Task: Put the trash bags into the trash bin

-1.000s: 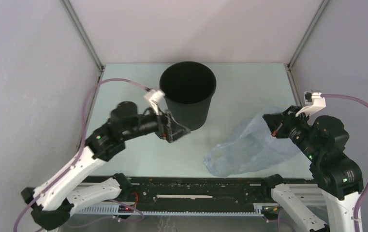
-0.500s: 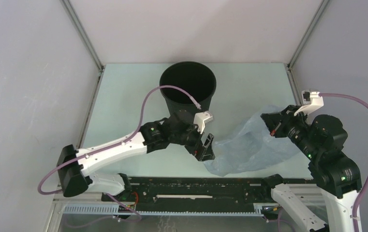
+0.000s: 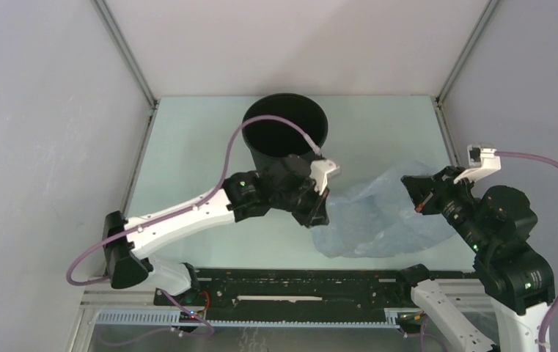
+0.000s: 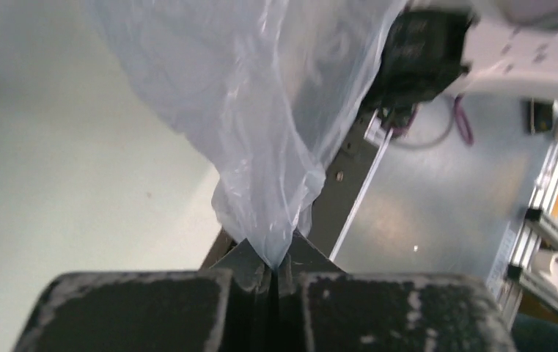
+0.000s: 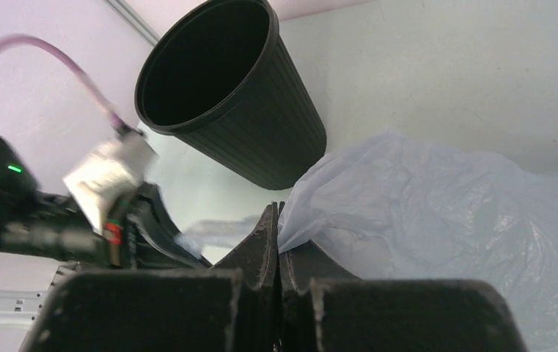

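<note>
- The top view showed the pale blue trash bag [image 3: 378,224] held up over the table [image 3: 188,161], just right of the black trash bin [image 3: 283,125] and outside it. The bag stretched between both grippers, but the jaws could not be read from there.
- Only the left wrist view showed the left gripper [image 4: 272,265] clenched on a gathered tip of film.
- Only the right wrist view showed the right gripper [image 5: 279,220] pinched tight on the bag's edge, with the bin upright beyond.
- A second before, the left gripper had been by the bin's left side, clear of the bag. It had since crossed in front of the bin and taken the bag's left end.
</note>
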### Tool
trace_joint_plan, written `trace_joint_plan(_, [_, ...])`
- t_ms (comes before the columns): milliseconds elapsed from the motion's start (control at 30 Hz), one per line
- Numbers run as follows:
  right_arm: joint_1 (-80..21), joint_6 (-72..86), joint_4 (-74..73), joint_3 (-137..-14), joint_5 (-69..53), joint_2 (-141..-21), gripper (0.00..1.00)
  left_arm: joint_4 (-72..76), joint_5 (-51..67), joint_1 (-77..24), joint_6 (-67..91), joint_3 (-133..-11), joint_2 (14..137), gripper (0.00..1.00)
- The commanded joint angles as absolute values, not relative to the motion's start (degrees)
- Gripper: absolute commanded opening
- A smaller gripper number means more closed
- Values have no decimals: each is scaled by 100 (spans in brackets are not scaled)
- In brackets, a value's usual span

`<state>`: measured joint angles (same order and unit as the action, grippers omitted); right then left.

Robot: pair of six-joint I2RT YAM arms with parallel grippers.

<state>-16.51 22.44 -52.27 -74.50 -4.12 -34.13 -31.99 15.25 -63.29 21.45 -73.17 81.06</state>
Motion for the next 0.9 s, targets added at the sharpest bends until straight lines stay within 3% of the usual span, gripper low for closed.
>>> trace_joint_plan(0, [-1627, 2307, -5165, -7484, -184, -3207, 0, -3587, 732, -6328, 1955, -8871, 7905, 0])
trace_joint_plan(167, [-1626, 2548, -4821, -7865, -671, -3327, 0, -4132, 22, -6328, 1605, -11396, 8312, 0])
trace_joint_plan(333, [-1626, 2735, -3662, -8435, -1590, -3624, 0, -4132, -614, -6336, 1298, -12976, 8554, 0])
trace_joint_plan(567, [-1627, 3445, -1863, -9313, -2788, -4755, 0, -3546, -1849, -6337, 523, -13162, 7900, 0])
trace_joint_plan(867, [-1642, 4400, -358, -10253, -3101, -6121, 0, -3205, -2754, -6117, -197, -13723, 7858, 0])
